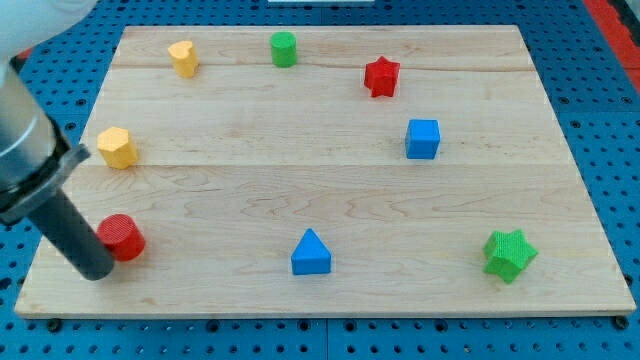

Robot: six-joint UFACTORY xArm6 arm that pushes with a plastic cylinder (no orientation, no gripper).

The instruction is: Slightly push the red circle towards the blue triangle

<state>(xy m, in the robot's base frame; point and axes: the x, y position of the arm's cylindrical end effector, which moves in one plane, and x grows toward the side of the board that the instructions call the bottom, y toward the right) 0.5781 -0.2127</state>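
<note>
Touching the red circle point(122, 237) from the view's left, my tip point(95, 270); blue triangle point(311, 253) well apart.

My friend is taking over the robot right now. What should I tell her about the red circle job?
My tip sits at the view's bottom left, right against the left side of the red circle.
The blue triangle is further toward the view's right, at nearly the same height, with bare board between them.
Done: the tip is lined up behind the red circle, on the side away from the triangle.
Left: a short push toward the view's right, stopping well before the two blocks meet.
</note>
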